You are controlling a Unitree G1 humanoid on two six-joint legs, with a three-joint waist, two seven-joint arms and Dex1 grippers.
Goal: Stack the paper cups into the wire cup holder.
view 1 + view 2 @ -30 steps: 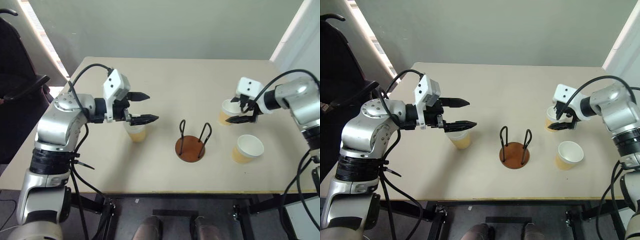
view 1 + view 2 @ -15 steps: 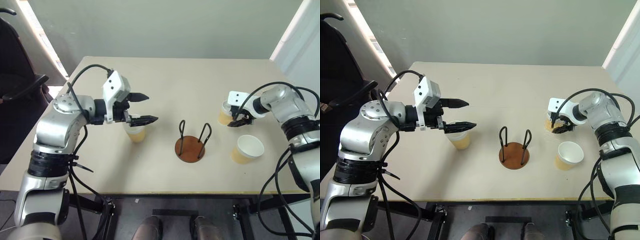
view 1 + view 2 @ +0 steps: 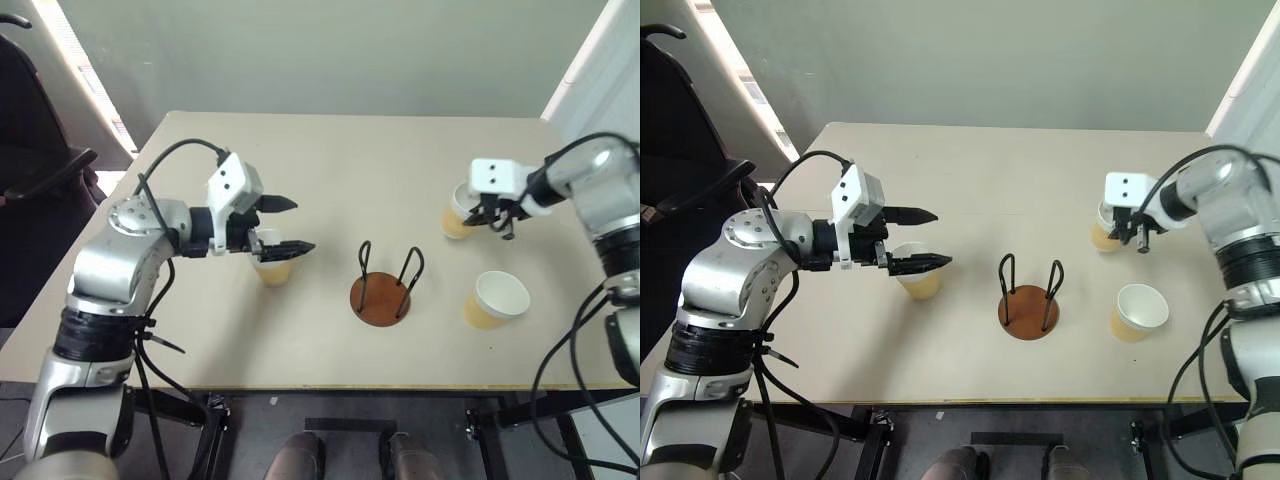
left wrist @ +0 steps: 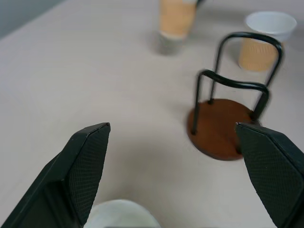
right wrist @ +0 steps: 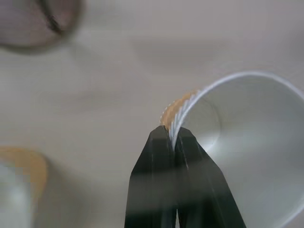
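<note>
Right gripper has pinched a paper cup rim; left gripper gapes empty.

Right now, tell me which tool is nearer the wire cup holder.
Left. The left tool hovers open just beside the wire cup holder, over a cup; the right tool pinches another cup's rim farther off.

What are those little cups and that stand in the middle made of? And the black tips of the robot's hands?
The cups look like paper: matte tan wall, faintly ribbed, with a thin white rolled rim.

The stand seems to be thin black metal wire bent into loops, on a reddish-brown disc, perhaps wood or coated board; the look leaves that open.

The fingertips look like black plastic or rubber, with a fine dotted grip texture.
</note>
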